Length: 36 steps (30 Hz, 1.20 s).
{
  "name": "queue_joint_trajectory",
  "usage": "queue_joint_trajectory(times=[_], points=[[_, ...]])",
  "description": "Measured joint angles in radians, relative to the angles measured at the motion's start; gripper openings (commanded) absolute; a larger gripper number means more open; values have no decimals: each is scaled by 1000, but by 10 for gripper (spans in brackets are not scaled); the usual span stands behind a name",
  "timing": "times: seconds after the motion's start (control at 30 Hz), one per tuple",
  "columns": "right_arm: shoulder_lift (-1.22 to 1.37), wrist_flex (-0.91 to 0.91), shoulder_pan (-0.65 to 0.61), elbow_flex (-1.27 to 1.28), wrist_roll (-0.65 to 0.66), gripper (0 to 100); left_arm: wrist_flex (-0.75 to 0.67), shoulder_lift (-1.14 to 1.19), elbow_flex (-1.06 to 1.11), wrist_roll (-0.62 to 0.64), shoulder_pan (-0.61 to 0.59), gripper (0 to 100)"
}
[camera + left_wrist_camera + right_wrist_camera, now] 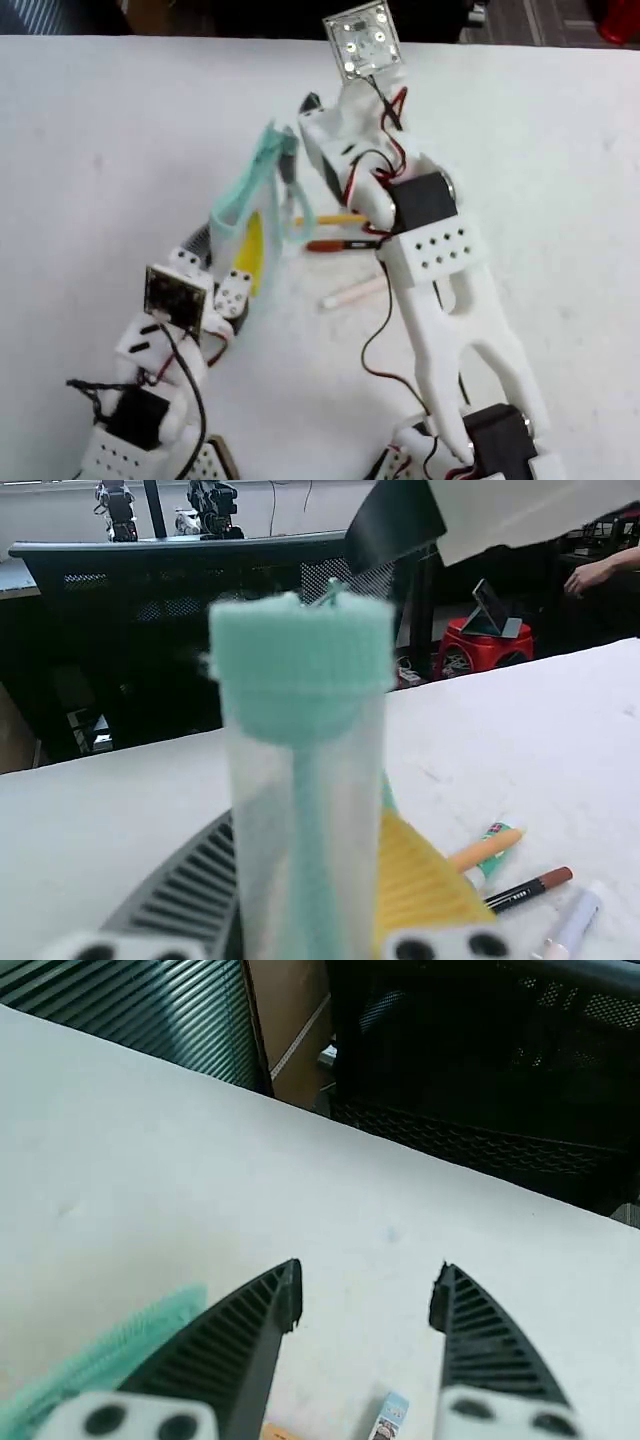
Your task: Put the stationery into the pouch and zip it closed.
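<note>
Print: the orange pen [485,848] has a separate green and white printed item beside it. You will find the lettering too small to make out, and the same goes for the markings on the dark pen [530,888].
Left gripper [305,825]: yours, clamped on the pouch. The black ribbed finger [190,890] sits on one face and the yellow finger [420,880] on the other, with the pouch standing upright between them.
Right gripper [365,1290]: yours, jaws well apart and holding nothing. It hangs over bare table, with the teal edge of the pouch just beside one black finger [240,1340].
Pouch [245,190]: clear plastic with a teal zip band. It is lifted off the table a little toward 10 o'clock of the high view's centre. You cannot tell from these views whether the zip is open.
Stationery, orange pen: it lies on the table at 3 o'clock of the pouch in the high view, outside it, with one end hidden under the right arm.
Stationery, dark pen: it has a red-brown cap and lies just beside the orange pen on its 6 o'clock side, roughly parallel to it.
Stationery, white pen [352,293]: it lies at 6 o'clock of the other two, apart from them and angled.
Table [100,150]: white and matte. Your left arm comes in from 7 o'clock and your right arm from 5 o'clock.
Room: beyond the table edge you have a black mesh-fronted desk [150,590] and a red stool [480,645].
</note>
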Motion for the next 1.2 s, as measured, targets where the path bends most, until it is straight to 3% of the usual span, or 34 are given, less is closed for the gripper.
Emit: queue_joint_trajectory(times=[0.17, 0.37, 0.6, 0.83, 1.0, 1.2], points=[[0, 43, -49, 0, -2, 204, 193, -11, -91, 0, 0, 170], [-5, 97, -92, -15, -2, 204, 262, -9, -118, 0, -2, 172], [-17, 138, -115, -20, -2, 204, 440, 0, -233, 0, -2, 173], [-35, 153, -117, -29, -2, 204, 456, 0, -245, 0, -2, 159], [-129, 153, -117, -64, 3, 204, 456, 0, -245, 0, -2, 16], [-189, 204, 12, -84, 107, 204, 456, 0, -245, 0, 0, 24]])
